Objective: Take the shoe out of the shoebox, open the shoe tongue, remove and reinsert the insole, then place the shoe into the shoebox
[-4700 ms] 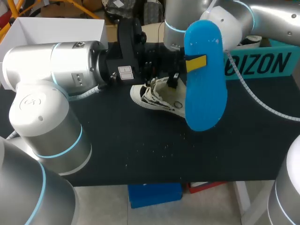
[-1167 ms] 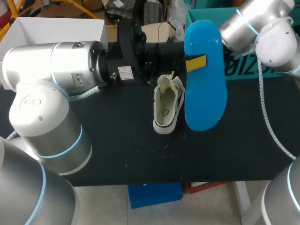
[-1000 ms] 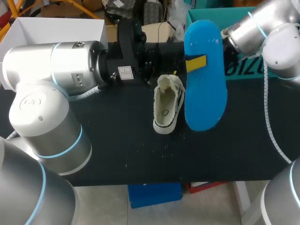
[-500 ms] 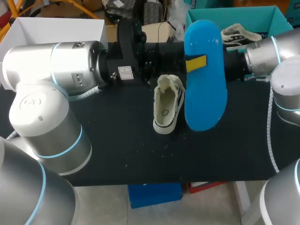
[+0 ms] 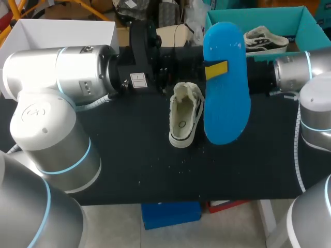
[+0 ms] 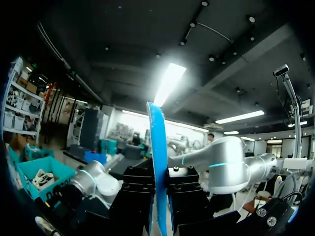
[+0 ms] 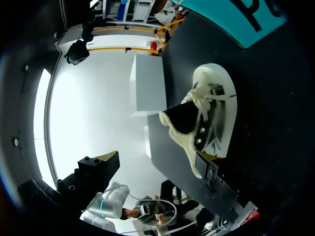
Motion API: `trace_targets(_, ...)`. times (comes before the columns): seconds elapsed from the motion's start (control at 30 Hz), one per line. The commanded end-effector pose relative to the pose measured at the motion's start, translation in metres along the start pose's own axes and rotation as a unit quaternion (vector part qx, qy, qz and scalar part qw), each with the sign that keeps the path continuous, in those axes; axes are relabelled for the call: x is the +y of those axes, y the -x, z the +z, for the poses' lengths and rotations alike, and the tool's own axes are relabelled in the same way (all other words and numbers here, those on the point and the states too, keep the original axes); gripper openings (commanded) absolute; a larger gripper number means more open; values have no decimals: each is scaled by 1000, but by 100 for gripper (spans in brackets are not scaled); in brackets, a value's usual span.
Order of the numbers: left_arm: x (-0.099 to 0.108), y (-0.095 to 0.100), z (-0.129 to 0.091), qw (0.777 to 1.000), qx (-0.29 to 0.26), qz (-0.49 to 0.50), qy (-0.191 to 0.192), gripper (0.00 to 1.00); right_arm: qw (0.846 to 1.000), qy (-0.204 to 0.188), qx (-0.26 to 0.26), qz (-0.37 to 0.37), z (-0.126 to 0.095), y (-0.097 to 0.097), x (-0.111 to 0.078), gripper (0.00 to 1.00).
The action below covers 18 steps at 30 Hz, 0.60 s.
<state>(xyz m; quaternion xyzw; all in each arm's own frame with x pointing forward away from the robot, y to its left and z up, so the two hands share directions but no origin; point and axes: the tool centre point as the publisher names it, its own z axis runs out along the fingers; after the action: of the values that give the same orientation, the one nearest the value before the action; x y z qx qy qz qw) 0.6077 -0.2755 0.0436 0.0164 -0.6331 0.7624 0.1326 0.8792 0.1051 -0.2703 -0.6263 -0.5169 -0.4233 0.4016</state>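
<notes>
The blue insole [image 5: 226, 98] is clamped upright in the left end effector [image 5: 216, 70], just right of the shoe [image 5: 184, 114] on the tabletop [image 5: 129, 155]. The right end effector's [image 5: 261, 77] state cannot be told. Unsteadied, the shoe could be shoved aside during reinsertion.

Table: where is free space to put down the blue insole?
The black table is bare in front of the shoe, out to its front edge, and right of the insole up to the right arm. Behind the shoe it is crowded: left gripper, shoebox.
</notes>
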Motion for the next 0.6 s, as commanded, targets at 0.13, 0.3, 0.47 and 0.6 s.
trace_targets(0.13,1,-1,1,1000,-2,0,0,0,1000,12,23,-5,3,-1,-2,100)
trace_targets(0.3,1,-1,1,1000,-2,0,0,0,999,18,41,-3,3,-2,0,100)
trace_targets(0.47,1,-1,1,1000,-2,0,0,0,997,20,74,-4,1,-6,2,100)
trace_targets(0.6,1,-1,1,1000,-2,0,0,0,996,20,87,-3,0,-7,3,100)
